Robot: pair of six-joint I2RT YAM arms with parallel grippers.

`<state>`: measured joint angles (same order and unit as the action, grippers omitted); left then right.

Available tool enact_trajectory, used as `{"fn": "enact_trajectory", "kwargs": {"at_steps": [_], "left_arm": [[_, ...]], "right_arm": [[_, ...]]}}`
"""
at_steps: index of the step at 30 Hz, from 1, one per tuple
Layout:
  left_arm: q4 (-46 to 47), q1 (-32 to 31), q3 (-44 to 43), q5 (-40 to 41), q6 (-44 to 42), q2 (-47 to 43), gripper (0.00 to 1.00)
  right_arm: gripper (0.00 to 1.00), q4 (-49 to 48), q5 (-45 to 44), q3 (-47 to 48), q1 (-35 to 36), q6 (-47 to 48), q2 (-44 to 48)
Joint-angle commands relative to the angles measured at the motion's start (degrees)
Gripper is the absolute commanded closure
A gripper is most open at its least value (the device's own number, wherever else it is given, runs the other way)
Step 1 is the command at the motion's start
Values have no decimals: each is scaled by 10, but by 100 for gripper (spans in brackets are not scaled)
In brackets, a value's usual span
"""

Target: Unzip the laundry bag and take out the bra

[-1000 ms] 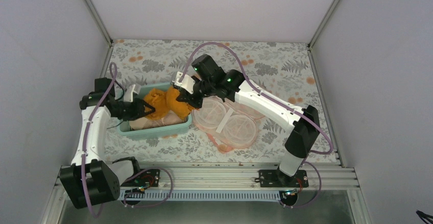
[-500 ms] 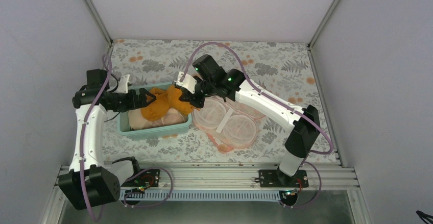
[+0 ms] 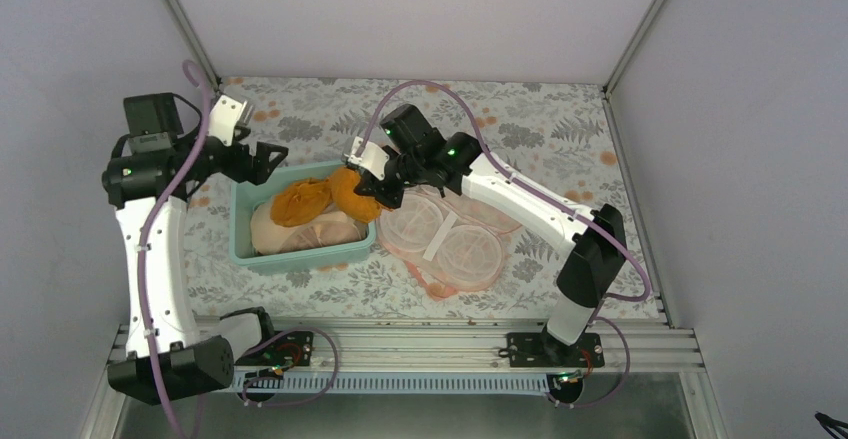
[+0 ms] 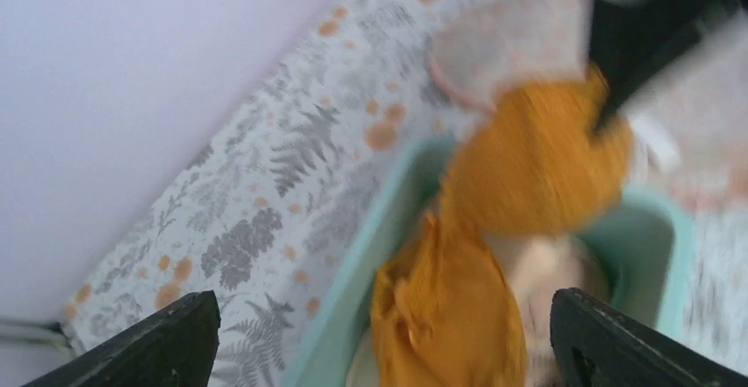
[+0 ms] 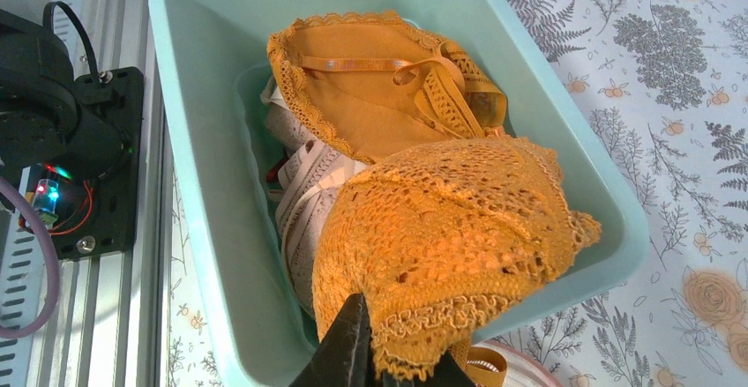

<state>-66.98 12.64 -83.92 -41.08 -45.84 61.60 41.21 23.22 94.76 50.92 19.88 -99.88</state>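
Note:
The mustard-orange bra [image 3: 305, 199] lies half in the teal tub. One lace cup [image 5: 441, 228] hangs over the tub's right end, and my right gripper [image 3: 366, 187] is shut on that cup's lower edge [image 5: 388, 365]. The other cup [image 4: 450, 316] rests inside the tub on pale bras. My left gripper [image 3: 270, 152] hovers open above the tub's back left corner, with nothing between its widely spread fingers [image 4: 168, 343]; its view is blurred. The pale pink laundry bag [image 3: 450, 239] lies flat to the right of the tub, its round clear cups showing.
The teal tub [image 3: 243, 249] stands left of centre on the floral cloth, with beige bras [image 5: 300, 175] under the orange one. The enclosure's walls close in on the left, back and right. The arm bases and a metal rail [image 3: 420, 344] line the near edge.
My left gripper opened, let go of the bra and rose up and back to the left. The released cup settled into the tub. The right gripper stayed shut on its cup.

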Motion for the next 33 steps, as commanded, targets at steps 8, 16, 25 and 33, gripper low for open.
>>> {"fn": "enact_trajectory", "kwargs": {"at_steps": [8,16,25,33], "left_arm": [[-33,-48,232,149,-469,-37,3],[93,-60,313,177,-422,-11,34],[54,-63,291,130,-419,-29,97],[-109,-62,137,193,-358,-57,98]], "right_arm": [[96,-16,9,11,-2,-2,-14],[96,-14,11,11,-3,-3,-14],[96,3,28,23,-2,12,-16],[96,69,174,51,-2,90,-1]]}}
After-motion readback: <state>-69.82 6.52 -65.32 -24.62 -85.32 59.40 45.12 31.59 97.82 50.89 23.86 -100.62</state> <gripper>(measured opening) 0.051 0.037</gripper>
